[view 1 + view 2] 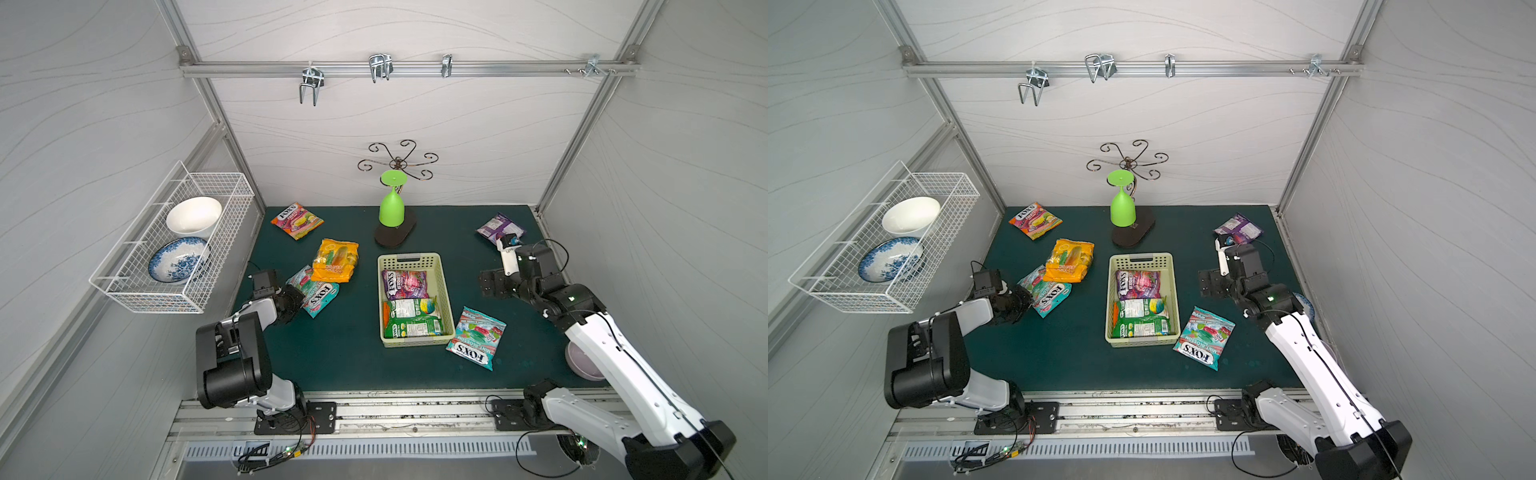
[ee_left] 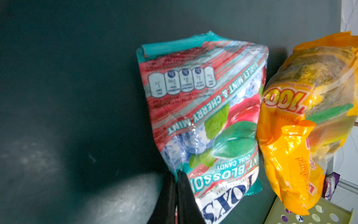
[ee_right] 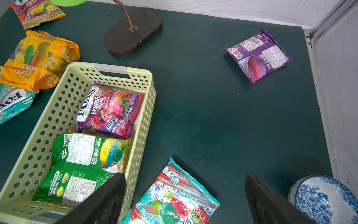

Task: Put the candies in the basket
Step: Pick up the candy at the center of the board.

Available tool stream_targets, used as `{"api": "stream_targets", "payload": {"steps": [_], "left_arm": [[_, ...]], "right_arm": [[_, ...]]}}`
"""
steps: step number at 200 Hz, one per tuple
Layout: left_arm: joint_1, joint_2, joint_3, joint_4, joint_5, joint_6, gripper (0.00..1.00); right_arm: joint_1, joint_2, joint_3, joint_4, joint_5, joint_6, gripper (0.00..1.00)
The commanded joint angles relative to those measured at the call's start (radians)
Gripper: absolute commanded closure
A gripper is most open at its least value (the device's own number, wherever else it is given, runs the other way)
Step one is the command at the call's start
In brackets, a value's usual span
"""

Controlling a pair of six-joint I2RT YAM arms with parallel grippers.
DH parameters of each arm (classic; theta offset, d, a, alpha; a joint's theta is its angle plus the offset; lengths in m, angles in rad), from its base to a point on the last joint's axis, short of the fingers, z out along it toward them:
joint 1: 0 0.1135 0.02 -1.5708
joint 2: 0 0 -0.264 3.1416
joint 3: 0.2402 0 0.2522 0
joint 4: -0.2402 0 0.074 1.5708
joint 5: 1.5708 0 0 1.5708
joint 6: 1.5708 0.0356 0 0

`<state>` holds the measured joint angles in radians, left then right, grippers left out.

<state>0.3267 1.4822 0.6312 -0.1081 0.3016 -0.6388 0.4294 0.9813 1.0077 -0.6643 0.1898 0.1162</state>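
Two arms reach over a dark green mat (image 1: 353,357) inside a booth of pale panelled walls and aluminium posts. A white wire rack (image 1: 174,249) on the side wall carries two bowls, and a rail with metal hooks (image 1: 380,68) crosses the back wall. The left gripper (image 1: 291,305) is pinched tight on the near edge of a teal mint bag (image 2: 203,116), its black fingers (image 2: 184,195) pressed together over the foil. Just past that grip, an orange bag (image 1: 334,259) touches the teal bag's far end, and further out towards the back wall an orange-and-pink bag (image 1: 297,220) lies alone. The right gripper (image 3: 185,176) hangs above the mat with its jaws spread wide, holding nothing. A second teal bag (image 3: 174,195) lies flat below and between its fingers. The basket (image 3: 64,93) sits just to one side of them, with a green bag (image 3: 81,164) and a purple berries bag (image 3: 110,110) inside. A blue-patterned bowl (image 3: 325,197) is close on the opposite side. Well beyond the open jaws, a small purple bag (image 3: 259,56) rests near the back corner. A green goblet (image 1: 391,208) hangs upside down on a dark stand (image 3: 133,33) beyond the basket.
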Motion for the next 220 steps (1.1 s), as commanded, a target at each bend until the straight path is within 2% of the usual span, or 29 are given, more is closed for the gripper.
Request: {"api": "stream_targets", "payload": {"steps": [1, 72, 103, 137, 169, 220], "left_arm": [[-0.001, -0.048, 0.004, -0.035, -0.048, 0.028, 1.00], [0.000, -0.199, 0.057, -0.124, -0.054, 0.113, 1.00], [0.001, -0.214, 0.100, -0.128, 0.024, 0.138, 1.00], [0.003, -0.228, 0.203, -0.222, 0.113, 0.183, 1.00], [0.007, -0.241, 0.276, -0.262, 0.235, 0.182, 1.00], [0.007, -0.249, 0.355, -0.311, 0.323, 0.216, 1.00]], "right_arm": [[-0.007, -0.010, -0.002, 0.010, -0.010, 0.008, 0.01], [-0.008, 0.002, 0.007, 0.012, -0.022, 0.010, 0.01], [-0.008, 0.008, 0.007, 0.013, -0.040, 0.011, 0.01], [-0.009, 0.005, 0.011, 0.014, -0.041, 0.006, 0.01], [-0.009, 0.002, 0.012, 0.012, -0.044, 0.010, 0.01], [-0.009, -0.007, 0.006, 0.021, -0.072, 0.011, 0.01]]}}
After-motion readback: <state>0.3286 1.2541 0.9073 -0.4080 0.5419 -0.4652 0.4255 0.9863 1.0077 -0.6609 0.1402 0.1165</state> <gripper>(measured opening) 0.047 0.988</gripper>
